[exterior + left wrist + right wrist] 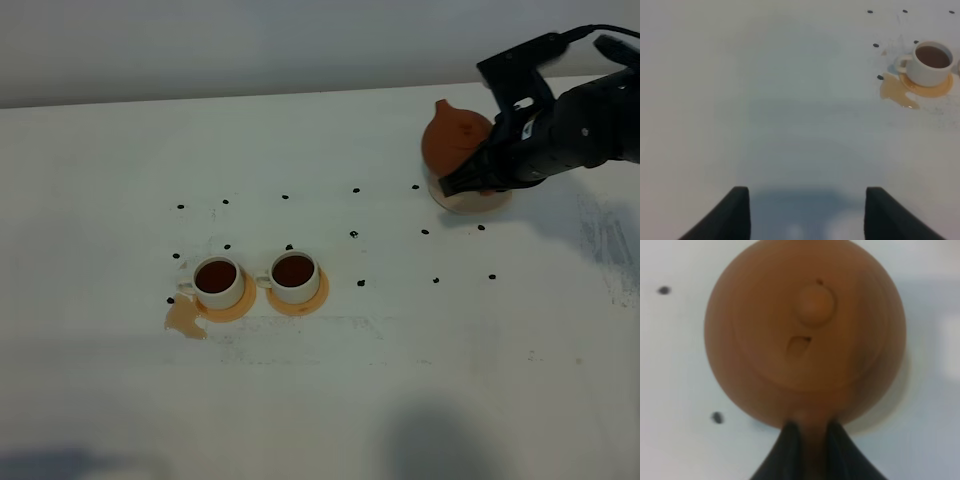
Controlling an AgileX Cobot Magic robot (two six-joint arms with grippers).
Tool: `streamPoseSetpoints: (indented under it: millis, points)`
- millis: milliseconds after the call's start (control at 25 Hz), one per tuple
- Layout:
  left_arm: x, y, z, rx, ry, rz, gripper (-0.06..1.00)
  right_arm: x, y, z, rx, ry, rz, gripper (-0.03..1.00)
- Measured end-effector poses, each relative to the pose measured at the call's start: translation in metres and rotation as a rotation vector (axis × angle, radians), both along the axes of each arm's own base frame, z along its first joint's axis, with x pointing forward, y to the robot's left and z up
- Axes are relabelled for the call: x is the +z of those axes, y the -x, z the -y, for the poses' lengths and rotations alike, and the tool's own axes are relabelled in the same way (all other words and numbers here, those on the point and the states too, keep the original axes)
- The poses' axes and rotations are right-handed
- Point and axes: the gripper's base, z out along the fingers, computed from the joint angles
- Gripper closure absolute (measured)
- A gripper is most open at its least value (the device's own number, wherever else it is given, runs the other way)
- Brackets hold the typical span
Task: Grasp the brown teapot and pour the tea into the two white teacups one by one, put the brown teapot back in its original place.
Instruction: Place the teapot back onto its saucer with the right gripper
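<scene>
A white table (320, 400) fills the view from above. Nearest, toward the left, two white teacups (216, 281) (291, 275) stand side by side, each on an orange coaster (318, 296) and each filled with dark tea. A tan puddle of spilled tea (186, 320) touches the left coaster's edge. Small black dots (354, 234) are scattered across the middle of the table.

The left gripper (805, 212) appears only in its own camera — its two dark fingers spread wide with nothing between them, over bare table.

Farther back on the right, the brown teapot (457, 137) sits over a pale cream saucer (470, 205), though whether it is fully set down cannot be told. The right gripper (810, 440) is pinched narrowly on the pot's handle, fingers on either side.

The teapot looks like rigid clay, probably breakable and fairly smooth, with a loose-fitting knobbed lid (814, 302) — the handle seems the sensible place to hold it, kept level.
</scene>
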Motion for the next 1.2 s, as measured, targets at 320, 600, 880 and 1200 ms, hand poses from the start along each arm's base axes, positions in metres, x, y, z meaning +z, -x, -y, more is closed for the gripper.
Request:
streamPoseSetpoints:
  millis: [320,600,880,1200]
  points:
    - [0.0,0.0,0.0,0.0,0.0,0.0,0.44,-0.017,-0.007,0.01,-0.022,0.009,-0.019,0.85]
    - [0.0,0.0,0.0,0.0,0.0,0.0,0.44,-0.037,-0.013,0.014,-0.031,0.018,-0.052,0.85]
    - [0.0,0.0,0.0,0.0,0.0,0.0,0.44,-0.045,-0.016,0.017,-0.039,0.018,-0.052,0.85]
    - [0.0,0.0,0.0,0.0,0.0,0.0,0.44,-0.044,-0.017,0.016,-0.04,0.015,-0.046,0.85]
